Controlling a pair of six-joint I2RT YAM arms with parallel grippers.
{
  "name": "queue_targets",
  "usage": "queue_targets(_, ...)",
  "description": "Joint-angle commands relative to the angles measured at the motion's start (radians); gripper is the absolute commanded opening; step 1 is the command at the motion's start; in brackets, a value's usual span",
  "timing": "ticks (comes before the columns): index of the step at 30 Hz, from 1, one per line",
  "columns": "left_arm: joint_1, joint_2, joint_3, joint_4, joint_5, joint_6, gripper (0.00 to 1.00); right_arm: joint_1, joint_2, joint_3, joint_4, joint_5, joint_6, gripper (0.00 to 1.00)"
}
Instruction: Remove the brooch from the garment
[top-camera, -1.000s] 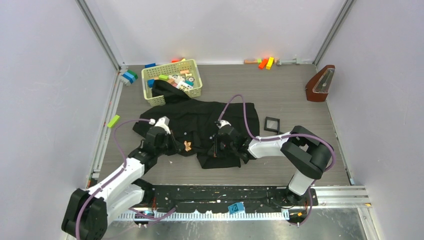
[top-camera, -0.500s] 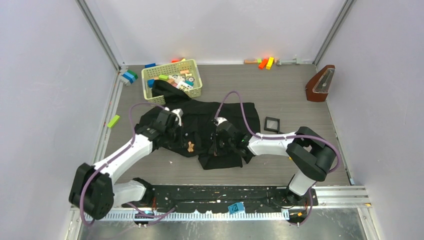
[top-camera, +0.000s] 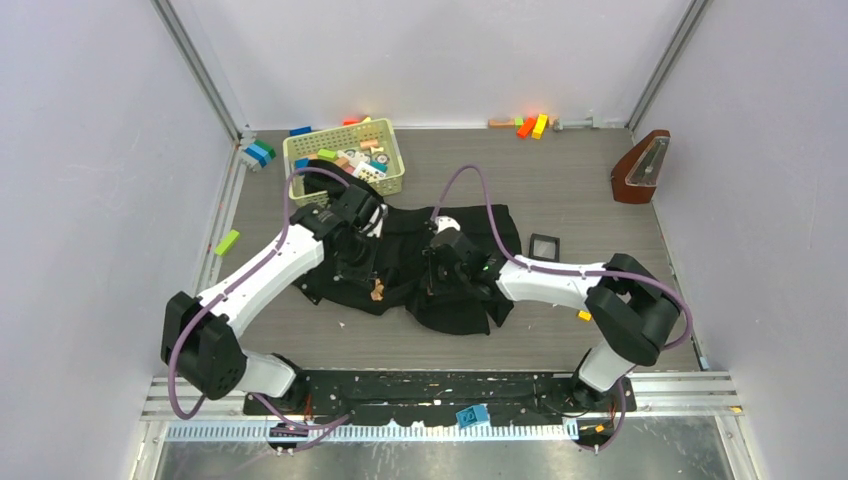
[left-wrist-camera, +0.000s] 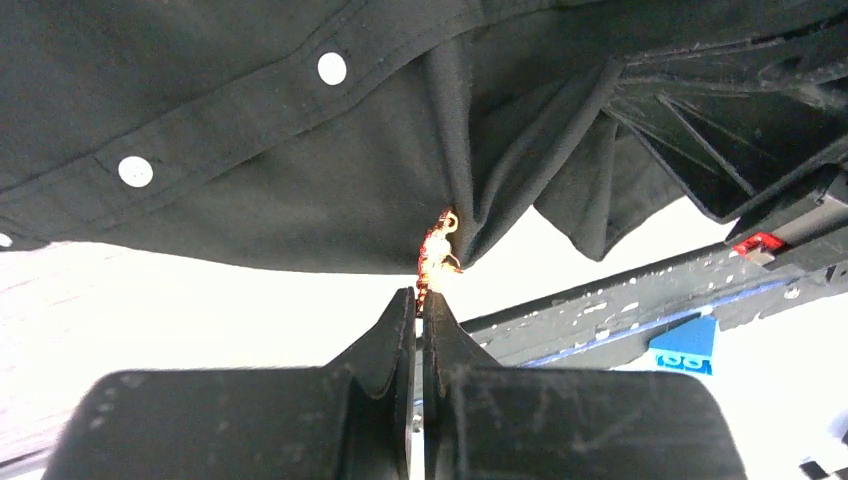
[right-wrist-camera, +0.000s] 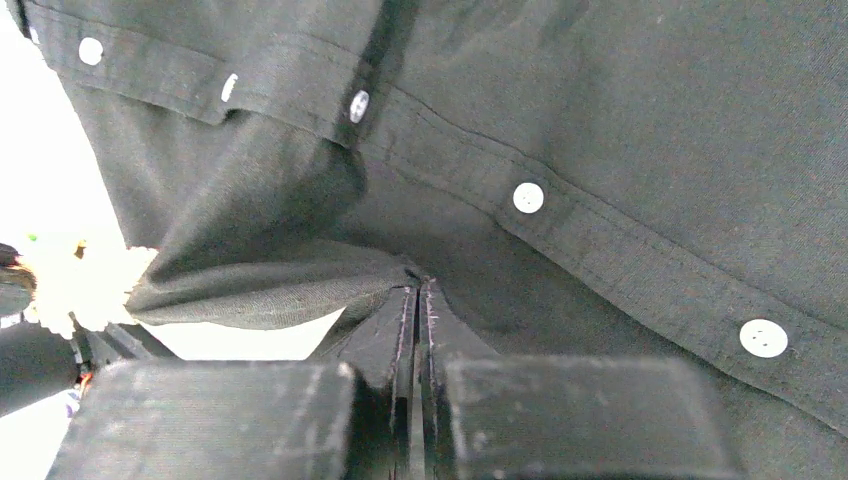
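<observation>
The black garment (top-camera: 455, 300) lies bunched mid-table, white buttons showing in the left wrist view (left-wrist-camera: 330, 68) and the right wrist view (right-wrist-camera: 527, 197). The tiny orange-red brooch (top-camera: 377, 291) hangs at a pulled-out peak of cloth. In the left wrist view the brooch (left-wrist-camera: 438, 250) sits right at my fingertips. My left gripper (top-camera: 371, 281) (left-wrist-camera: 420, 297) is shut on the brooch's lower end. My right gripper (top-camera: 436, 285) (right-wrist-camera: 416, 290) is shut on a fold of the garment just right of the brooch, which shows washed out at the left edge (right-wrist-camera: 80, 285).
A yellow basket (top-camera: 393, 170) of toy blocks stands behind the garment, cloth draped over its front. A small black square frame (top-camera: 544, 247) lies to the right. A brown wedge-shaped object (top-camera: 640, 168) stands at the far right. Loose blocks lie at the back wall (top-camera: 532, 125) and left edge (top-camera: 227, 242).
My left arm has swung up and to the right, so its gripper now reaches the brooch from the far side. The garment has bunched and shifted. The brooch has hardly moved.
</observation>
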Motion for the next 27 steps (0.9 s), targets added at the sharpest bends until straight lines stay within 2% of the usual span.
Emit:
queue_targets(1,-0.01,0.026,0.026,-0.154,0.106,0.106,0.0,-0.006,-0.078,0.012,0.029,0.035,-0.025,0.01)
queue_targets(6,-0.031,0.06,-0.055,-0.063,0.215,0.105,0.0,-0.006,-0.127,-0.047,0.149,-0.037,-0.025,0.03)
queue_targets(9,-0.031,0.073,-0.078,-0.007,0.302,0.111,0.0,-0.007,-0.137,-0.044,0.139,-0.045,-0.032,0.03)
queue_targets(13,-0.031,0.049,-0.094,0.053,0.44,0.113,0.0,-0.008,-0.144,-0.048,0.108,0.005,-0.028,0.03)
queue_targets(16,-0.032,0.054,-0.091,0.054,0.477,0.122,0.0,-0.019,-0.154,-0.066,0.1,0.069,-0.005,0.03)
queue_targets(18,-0.029,0.058,-0.092,0.065,0.483,0.12,0.0,-0.03,-0.161,-0.08,0.11,0.047,0.011,0.1)
queue_targets(19,-0.027,0.058,-0.095,0.079,0.49,0.115,0.0,-0.037,-0.169,-0.085,0.115,0.034,0.021,0.22)
queue_targets(20,-0.024,0.059,-0.099,0.097,0.505,0.11,0.0,-0.04,-0.178,-0.095,0.127,0.005,0.026,0.26)
queue_targets(21,-0.02,0.061,-0.104,0.113,0.523,0.106,0.0,-0.047,-0.185,-0.101,0.133,-0.041,0.04,0.37)
queue_targets(23,-0.011,0.073,-0.105,0.132,0.543,0.102,0.0,-0.063,-0.211,-0.13,0.16,-0.096,0.065,0.5)
queue_targets(27,0.019,0.09,-0.099,0.146,0.562,0.107,0.0,-0.12,-0.27,-0.236,0.323,-0.254,0.138,0.59)
